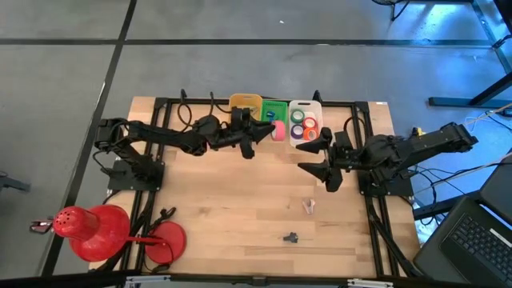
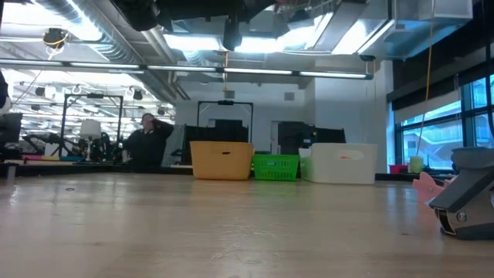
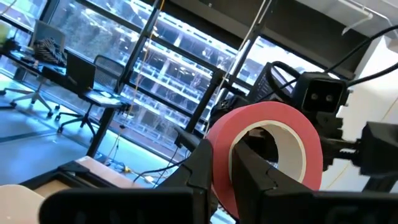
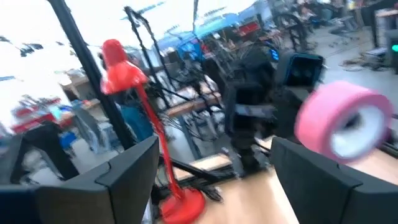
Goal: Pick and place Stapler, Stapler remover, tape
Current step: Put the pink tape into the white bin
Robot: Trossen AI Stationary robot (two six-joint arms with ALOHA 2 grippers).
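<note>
So my left gripper point(image 1: 268, 130) is clamped narrow on a roll of pink tape point(image 3: 267, 155), one finger through the pale core and the other against the outer band, which I judge keeps the ring from rolling out as I carry it. I hold it raised off the table point(image 1: 240, 216), at the far side, just beside the white bin point(image 1: 305, 106) where four more tape rolls point(image 1: 303, 124) already lie. That bin stands right of the green basket point(image 1: 274, 107) and the yellow bin point(image 1: 246, 102), so the sorting seems to go by kind. My right gripper point(image 1: 318, 157) waits with its fingers spread wide and nothing between them, pointing toward the held roll, near the right of the bins. A small dark item point(image 1: 290, 237) and a pale one point(image 1: 309, 206) sit on the near part of the table; I cannot tell which is the stapler or the remover.
</note>
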